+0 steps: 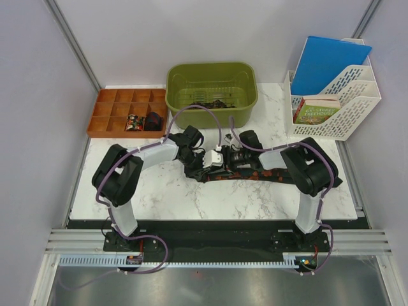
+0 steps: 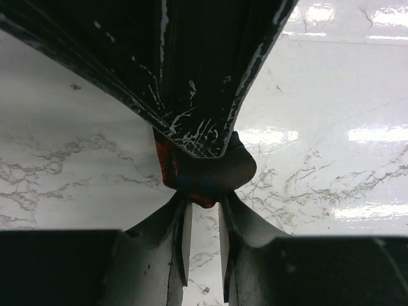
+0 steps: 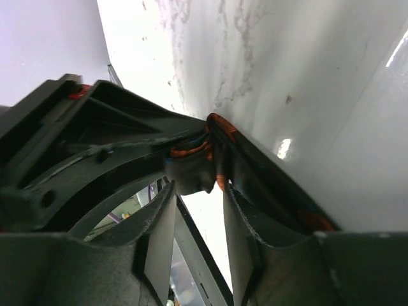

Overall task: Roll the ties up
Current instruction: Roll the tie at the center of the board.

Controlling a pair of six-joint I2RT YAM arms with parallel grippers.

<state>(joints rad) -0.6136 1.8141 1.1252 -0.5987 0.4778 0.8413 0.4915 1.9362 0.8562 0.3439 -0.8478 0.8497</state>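
A dark tie with red and orange pattern [image 1: 255, 173] lies across the middle of the marble table. Its left end is bunched into a small roll between the two grippers. My left gripper [image 1: 205, 160] and right gripper [image 1: 228, 157] meet tip to tip over that roll. In the left wrist view the left gripper [image 2: 204, 203] has its jaws narrow, pinching the rolled end [image 2: 210, 172] at the tips. The scratched black body above it is the right gripper. In the right wrist view the right gripper [image 3: 194, 191] is open, with a fold of the tie [image 3: 191, 175] just beyond its tips.
A green bin [image 1: 245, 102] with dark items stands at the back centre. A brown compartment tray [image 1: 115, 108] is at the back left. A white file rack [image 1: 347, 105] with a blue folder and a book is at the back right.
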